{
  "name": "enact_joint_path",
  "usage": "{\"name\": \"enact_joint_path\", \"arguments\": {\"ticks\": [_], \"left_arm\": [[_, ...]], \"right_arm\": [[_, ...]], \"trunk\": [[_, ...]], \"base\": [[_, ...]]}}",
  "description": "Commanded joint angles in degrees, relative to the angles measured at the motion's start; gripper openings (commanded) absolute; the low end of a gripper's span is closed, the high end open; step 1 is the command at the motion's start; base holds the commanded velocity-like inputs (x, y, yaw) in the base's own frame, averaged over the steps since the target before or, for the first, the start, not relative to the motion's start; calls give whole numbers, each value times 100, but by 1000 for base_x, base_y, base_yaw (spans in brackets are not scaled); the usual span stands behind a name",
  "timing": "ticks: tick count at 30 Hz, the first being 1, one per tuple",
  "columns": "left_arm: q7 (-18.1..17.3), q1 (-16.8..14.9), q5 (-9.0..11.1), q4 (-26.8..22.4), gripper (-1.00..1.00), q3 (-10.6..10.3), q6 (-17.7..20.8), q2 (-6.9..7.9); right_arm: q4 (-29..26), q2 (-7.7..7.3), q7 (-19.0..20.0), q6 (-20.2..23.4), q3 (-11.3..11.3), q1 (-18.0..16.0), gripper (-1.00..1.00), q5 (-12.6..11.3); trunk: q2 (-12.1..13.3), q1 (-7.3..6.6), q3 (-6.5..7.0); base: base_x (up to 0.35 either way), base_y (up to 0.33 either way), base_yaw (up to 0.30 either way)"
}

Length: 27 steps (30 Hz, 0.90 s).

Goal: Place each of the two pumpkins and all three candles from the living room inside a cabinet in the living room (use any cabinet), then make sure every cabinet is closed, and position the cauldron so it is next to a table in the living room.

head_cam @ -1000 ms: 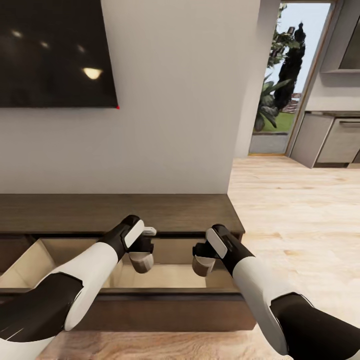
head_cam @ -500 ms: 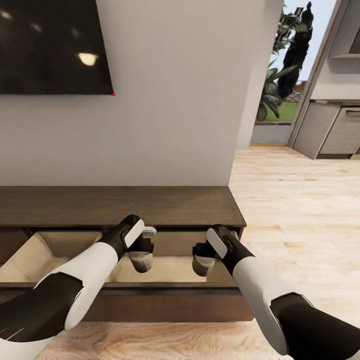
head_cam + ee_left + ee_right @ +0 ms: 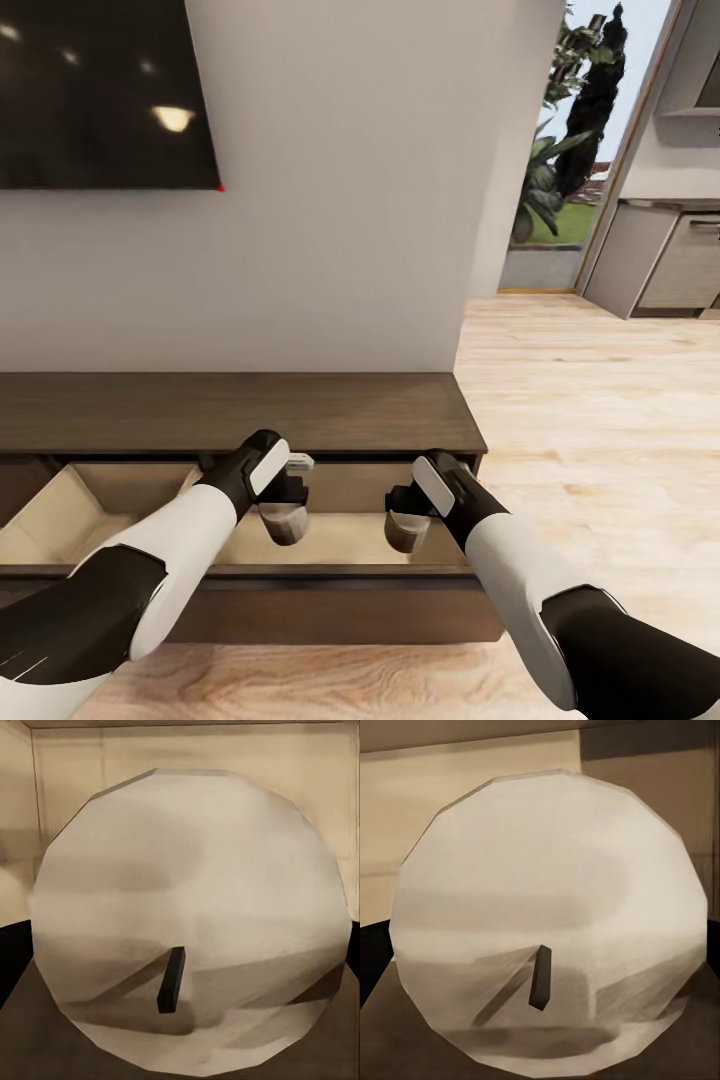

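Shift: both arms unmoved; camera view slid slightly.
Left gripper (image 3: 283,522): clamped on a candle (image 3: 285,524) over the open cabinet (image 3: 300,412) drawer.
Right gripper (image 3: 405,530): holds another candle (image 3: 404,533) likewise.
Hidden: fingertips, behind candles.

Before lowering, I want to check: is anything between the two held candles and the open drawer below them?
Nothing visible: both beige-grey pillar candles hang directly over the pale interior of the open dark-brown cabinet drawer.

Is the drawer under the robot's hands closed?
No, in the head view the cabinet drawer is pulled out, its pale inside showing beneath both grippers, each holding a candle.
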Motion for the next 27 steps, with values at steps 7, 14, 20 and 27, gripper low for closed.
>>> {"name": "enact_joint_path", "arguments": {"ticks": [7,14,20,27], "left_arm": [[43,-3,59,-5,-100,-46,16,-3],[41,-1,59,-5,-100,-44,16,-3],[41,1,59,-5,-100,-48,16,-3],[38,0,59,-5,-100,-51,16,-3]], "right_arm": [[-7,-10,-56,11,26,-3,-100,-47],[-7,-13,-56,-202,41,-3,-100,-18],[-7,-13,-56,-341,55,-3,-100,-4],[-7,-11,-56,-362,68,-3,-100,-3]], "trunk": [[-2,-1,-5],[-2,-1,-5],[-2,-1,-5],[-2,-1,-5]], "base": [[0,-108,0],[0,-88,0],[1,-21,0],[21,-46,0]]}}
